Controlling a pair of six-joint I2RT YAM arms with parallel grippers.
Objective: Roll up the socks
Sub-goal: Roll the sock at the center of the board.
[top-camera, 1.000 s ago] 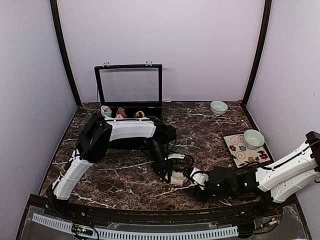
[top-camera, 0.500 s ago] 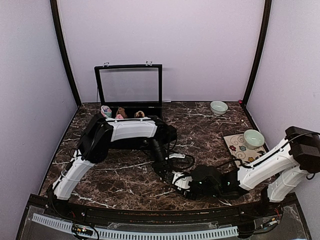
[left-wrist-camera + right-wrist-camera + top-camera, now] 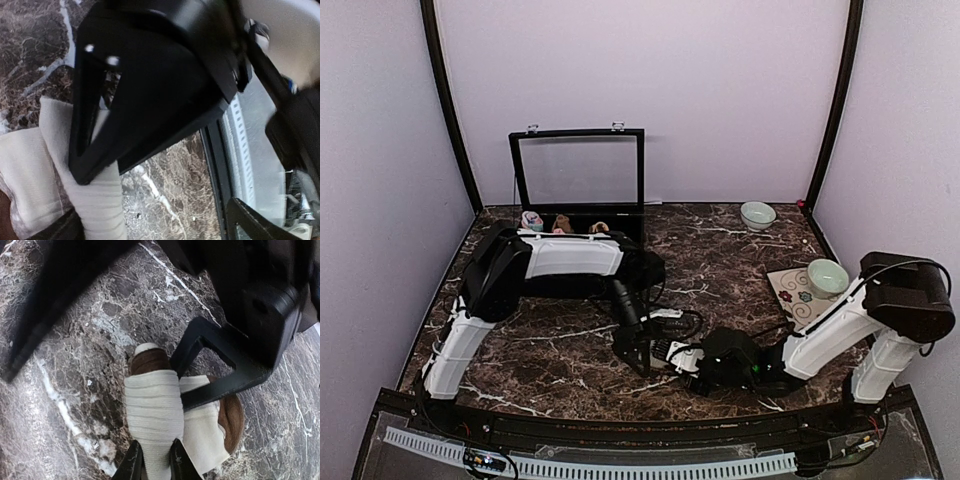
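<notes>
rolling the cream sock (image 3: 152, 405) was in hand: the right gripper (image 3: 154, 462) clenched its wrapped part, the left gripper (image 3: 155, 195) stood released. next, the left probably needed to take the roll.

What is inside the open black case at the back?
In the case, three rolled sock bundles show along the back; the left arm covers the rest.

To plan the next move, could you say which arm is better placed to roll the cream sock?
Probably right: the right gripper pinches the cream sock, while the left gripper stands open beside it.
</notes>
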